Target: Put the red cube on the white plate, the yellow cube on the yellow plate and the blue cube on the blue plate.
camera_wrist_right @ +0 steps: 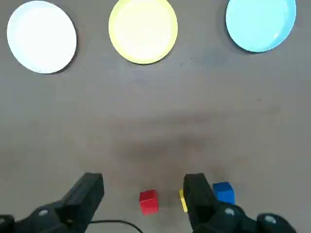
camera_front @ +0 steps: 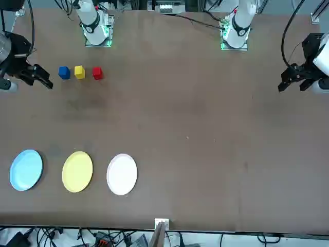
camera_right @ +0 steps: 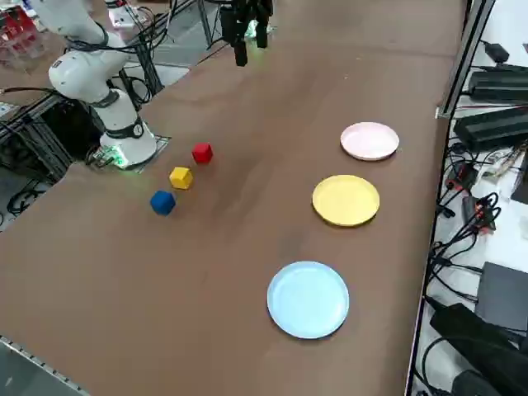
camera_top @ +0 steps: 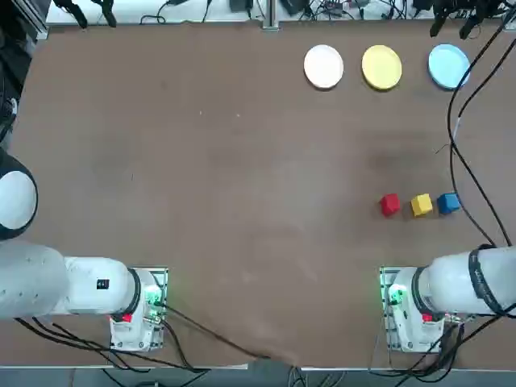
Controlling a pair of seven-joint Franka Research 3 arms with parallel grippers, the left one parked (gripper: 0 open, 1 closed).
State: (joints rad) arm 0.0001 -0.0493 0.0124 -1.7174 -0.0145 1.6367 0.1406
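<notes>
The red cube (camera_top: 389, 204), yellow cube (camera_top: 421, 205) and blue cube (camera_top: 448, 202) sit in a short row on the brown table, in front of the right arm's base. Farther out lie the white plate (camera_top: 323, 66), yellow plate (camera_top: 381, 67) and blue plate (camera_top: 448, 65), side by side near the far edge, all bare. My right gripper (camera_wrist_right: 143, 183) hangs high above the cubes, open and holding nothing. In the right wrist view the red cube (camera_wrist_right: 148, 201) shows far below between its fingers, and one finger partly hides the yellow cube (camera_wrist_right: 182, 200).
Black cables (camera_top: 472, 177) run from the right arm over the table's right edge past the blue cube. The right arm's base (camera_top: 407, 310) stands close behind the cubes. Bare brown tabletop lies between the cubes and the plates.
</notes>
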